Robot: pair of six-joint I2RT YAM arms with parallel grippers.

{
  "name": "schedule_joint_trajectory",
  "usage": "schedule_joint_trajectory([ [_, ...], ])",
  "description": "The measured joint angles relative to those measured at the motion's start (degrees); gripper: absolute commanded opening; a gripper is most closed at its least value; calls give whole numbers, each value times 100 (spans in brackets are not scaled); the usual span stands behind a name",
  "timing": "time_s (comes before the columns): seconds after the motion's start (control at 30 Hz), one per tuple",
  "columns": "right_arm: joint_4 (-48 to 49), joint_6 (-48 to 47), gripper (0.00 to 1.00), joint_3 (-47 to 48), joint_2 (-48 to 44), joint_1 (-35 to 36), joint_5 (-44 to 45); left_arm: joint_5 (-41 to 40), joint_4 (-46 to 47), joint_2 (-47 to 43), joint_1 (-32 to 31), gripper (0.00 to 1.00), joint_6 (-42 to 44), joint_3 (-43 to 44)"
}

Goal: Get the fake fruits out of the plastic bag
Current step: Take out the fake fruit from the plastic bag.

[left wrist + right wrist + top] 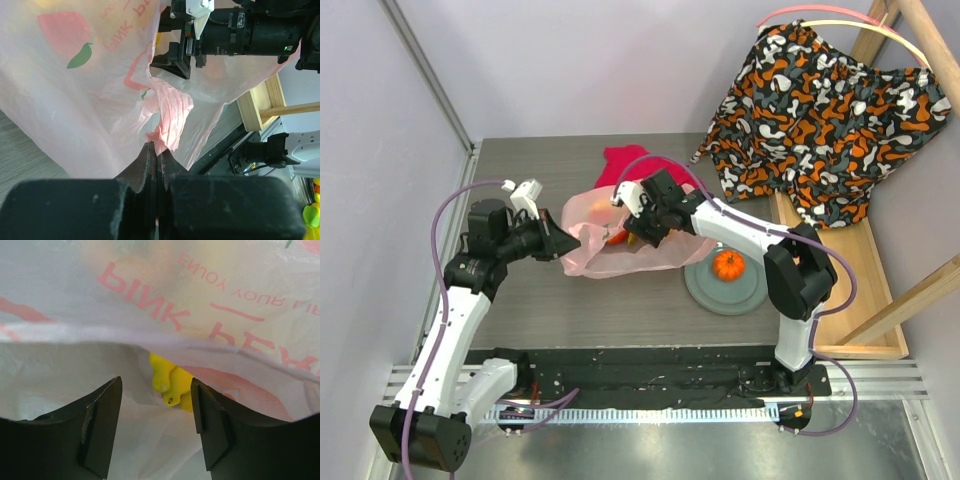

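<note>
Pink plastic bag [170, 117] edge tight in left gripper [157, 150]; right gripper [156, 407] agape before yellow bananas [167, 382].

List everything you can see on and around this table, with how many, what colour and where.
plastic bag: one, pale pink with red print, middle of the table
yellow fruit: one visible, yellow, inside the bag
orange fruit: one, orange, on the plate
plate: one, grey-green, right of the bag
red cloth: one, red, behind the bag
patterned cloth: one, orange, black and white, draped at far right
wooden frame: one, pale wood, right edge
left gripper: one, black, shut on the bag's bunched edge
right gripper: one, black, open at the bag's mouth
</note>
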Motion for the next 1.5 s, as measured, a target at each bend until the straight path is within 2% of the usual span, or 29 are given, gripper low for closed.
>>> schedule_joint_trajectory([
  [0.13, 9, 48, 66, 0, 103, 0, -26, -2, 0, 0, 0, 0, 0, -7],
  [0.23, 44, 85, 63, 0, 278, -48, -33, -2, 2, 0, 4, 0, -2, -7],
  [0.33, 87, 103, 48, 0, 525, -146, -24, -2, 2, 0, 11, 0, -2, -7],
  [0.37, 87, 98, 35, 0, 579, -177, -24, -4, 2, 0, 11, 0, -2, -7],
  [0.43, 94, 74, 23, 15, 649, -238, -33, -4, 2, 0, 15, 0, -2, -7],
  [0.47, 87, 61, 13, 63, 649, -256, -50, -4, 2, 0, 22, 0, 0, -7],
  [0.57, 20, 22, 1, 328, 645, -284, -197, -7, 4, 0, 48, 0, -2, -7],
  [0.8, -866, 260, 1, 1279, 501, -229, -1134, -9, 70, 72, 52, 0, -4, -4],
  [1.03, -1915, 472, 1, 1917, -385, -24, -2284, -90, 138, 389, 52, 0, 24, 267],
  [1.13, -2979, 59, 1, 2625, -433, 31, -2758, -181, 173, 540, 52, 0, 122, 522],
  [1.27, -4140, -743, 1, 3097, -450, 31, -3029, -380, 223, 754, 52, 0, 275, 841],
  [1.5, -4870, -1445, 1, 3023, -1093, -13, -2651, -669, 238, 1016, 57, 0, 494, 1137],
])
